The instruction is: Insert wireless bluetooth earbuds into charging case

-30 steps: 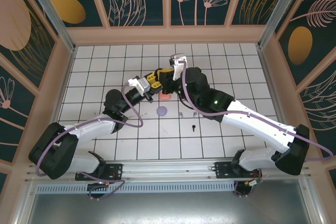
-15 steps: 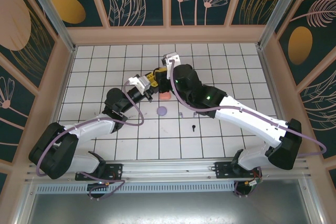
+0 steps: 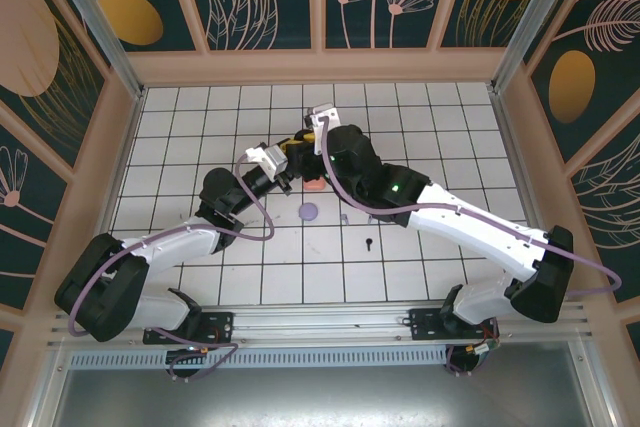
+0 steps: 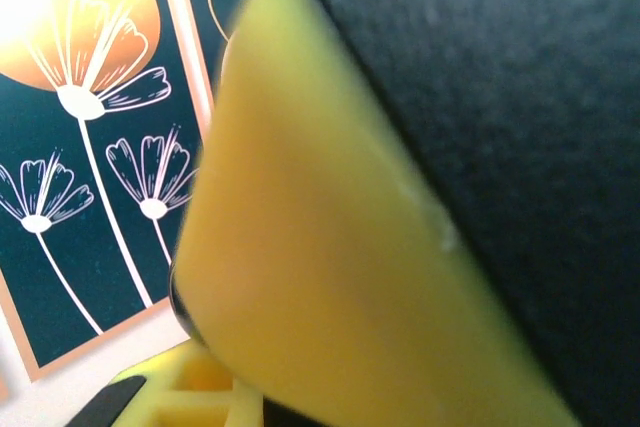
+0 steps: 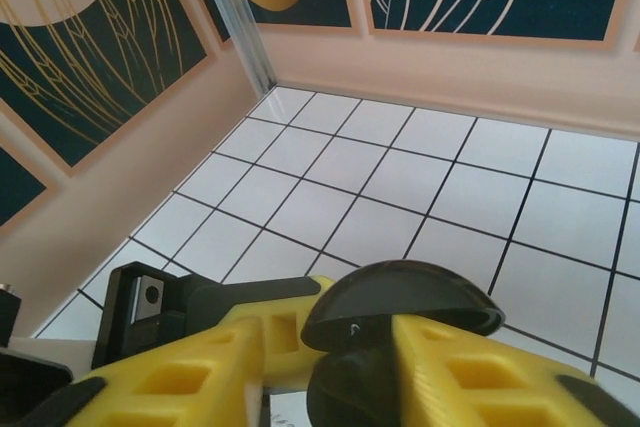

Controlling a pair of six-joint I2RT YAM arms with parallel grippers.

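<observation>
A black round charging case with its lid up sits between my right gripper's yellow fingers, which stand apart around it. A yellow finger of my left gripper reaches in from the left against the case, shut on it. From above, the left gripper and right gripper meet over the middle tiles. The left wrist view is a blur of yellow finger and black surface. A black earbud lies on the floor, with two tiny pale earbuds behind it.
A salmon-pink case and a lilac round case lie on the white tiled floor just near the grippers. Painted walls close the floor in on three sides.
The right wrist has swung left, closer to the left gripper, and the right jaws have parted from shut. The left arm has barely moved.
</observation>
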